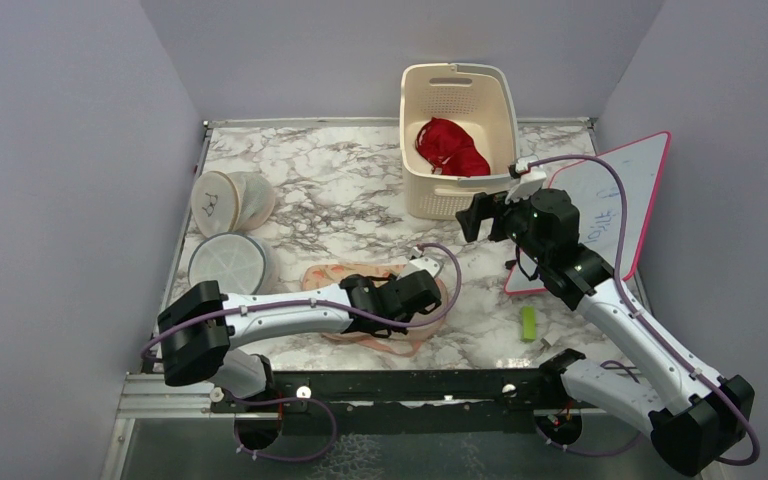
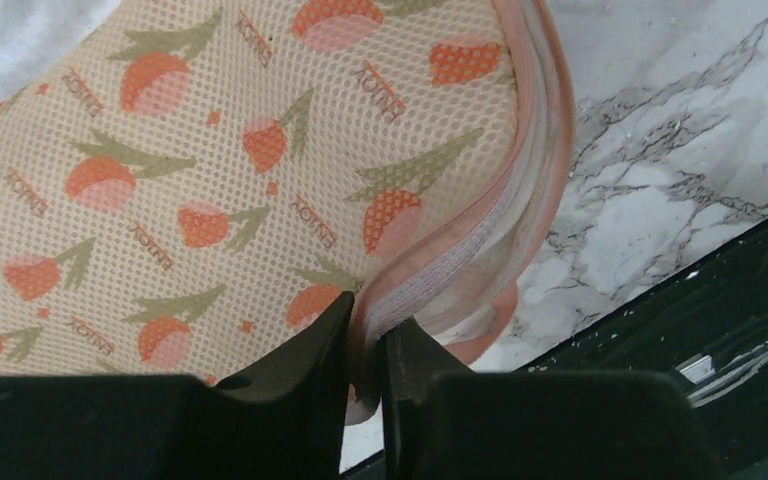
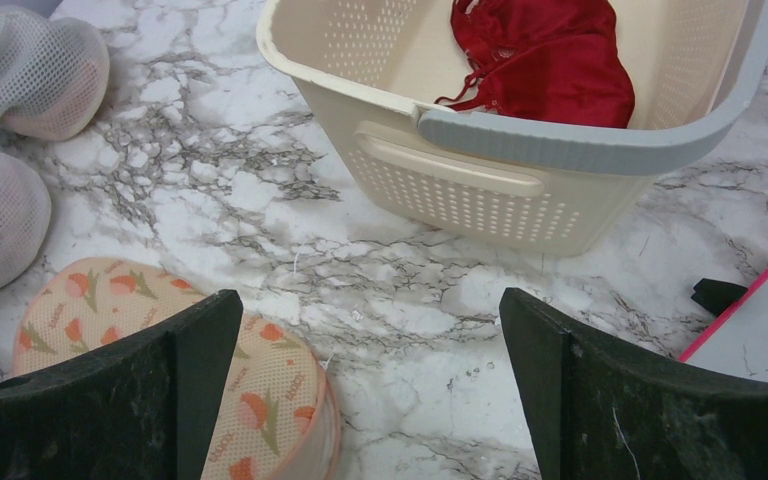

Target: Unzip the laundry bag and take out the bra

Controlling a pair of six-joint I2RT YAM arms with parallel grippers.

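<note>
The peach laundry bag (image 1: pixel 360 275) with orange and green motifs lies flat near the table's front edge; it also shows in the left wrist view (image 2: pixel 210 180) and the right wrist view (image 3: pixel 260 400). My left gripper (image 1: pixel 430 290) is shut on the bag's lifted edge (image 2: pixel 430 290), the fabric pinched between the jaws. The red bra (image 1: pixel 452 147) lies inside the cream basket (image 1: pixel 438 198), also seen in the right wrist view (image 3: pixel 550 60). My right gripper (image 1: pixel 475 218) is open and empty, hanging above the marble in front of the basket (image 3: pixel 480 160).
Two round white mesh cases (image 1: pixel 228 200) (image 1: pixel 228 262) lie at the left, also in the right wrist view (image 3: pixel 30 70). A pink-edged whiteboard (image 1: pixel 610 195) leans at the right. A small green object (image 1: pixel 528 323) lies near the front edge.
</note>
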